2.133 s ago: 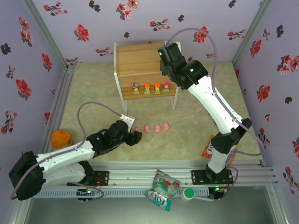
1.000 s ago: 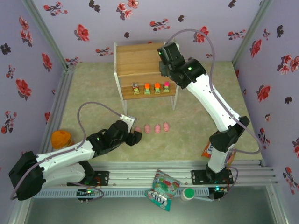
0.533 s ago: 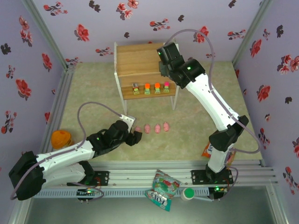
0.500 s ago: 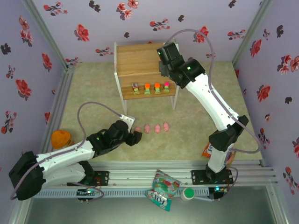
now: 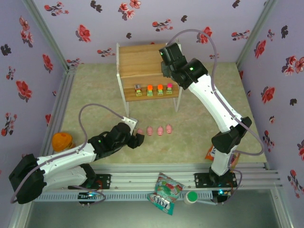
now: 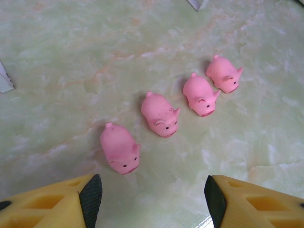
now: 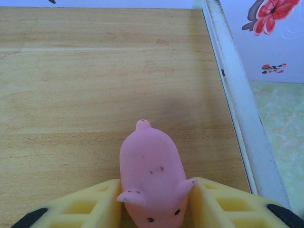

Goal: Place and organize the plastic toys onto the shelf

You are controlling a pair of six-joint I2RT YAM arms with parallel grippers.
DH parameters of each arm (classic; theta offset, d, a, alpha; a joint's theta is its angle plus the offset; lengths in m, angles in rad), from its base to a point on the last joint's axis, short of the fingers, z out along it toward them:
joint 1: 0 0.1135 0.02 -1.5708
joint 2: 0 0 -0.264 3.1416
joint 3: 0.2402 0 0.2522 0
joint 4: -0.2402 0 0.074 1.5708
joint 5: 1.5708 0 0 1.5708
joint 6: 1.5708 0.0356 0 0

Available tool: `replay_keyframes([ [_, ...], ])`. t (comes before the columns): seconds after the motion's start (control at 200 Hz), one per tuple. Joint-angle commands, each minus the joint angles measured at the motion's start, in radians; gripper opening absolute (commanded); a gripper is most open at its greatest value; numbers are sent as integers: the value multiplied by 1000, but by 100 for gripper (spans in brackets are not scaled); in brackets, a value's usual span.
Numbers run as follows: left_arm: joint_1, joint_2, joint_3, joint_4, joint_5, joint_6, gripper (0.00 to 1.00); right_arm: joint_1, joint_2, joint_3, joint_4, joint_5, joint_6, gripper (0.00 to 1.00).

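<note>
Vs ~2 s ago, little has moved: the right arm has crept a touch farther back over the shelf (image 5: 140,61), elbow shifting w/ it, and everything else sits as it did. The right gripper (image 7: 154,209) is letting go of one pig (image 7: 151,175), pads on both flanks, snout toward the cam, over the top board (image 7: 95,71). Can't tell if the pig touches the wood yet. Meaning, imo: this is a release, not the final approach to set-down. The left gripper (image 6: 153,197) hangs spread wide w/ nothing between the fingers, low over the table (image 5: 204,95), just short of the row of four pigs (image 6: 160,114), nearest one (image 6: 120,148) closest to the left finger. So 4 pigs are left to fetch, while the four blocky toys (image 5: 154,90) already stand in a line on the shelf's front strip. Edges: that pig is near the board's right side, w/ the white rail (image 7: 235,99) close by and the drop to the table beyond it, so a set-down further left looks safer. Lots of bare wood lies left and behind for the rest of the pigs. On the table the pigs sit apart from each other, w/ room for fingers around each.
</note>
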Motion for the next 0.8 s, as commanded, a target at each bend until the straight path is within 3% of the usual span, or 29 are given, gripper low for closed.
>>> replay_keyframes([
  [0.0,-8,-12,-6,-1,-11,24,64,-7,6,27,-27,-3,-9,42],
  [0.795,-8,-9,-4,-1,-11,24,64,-4,-18,28,-23,-3,-6,43],
])
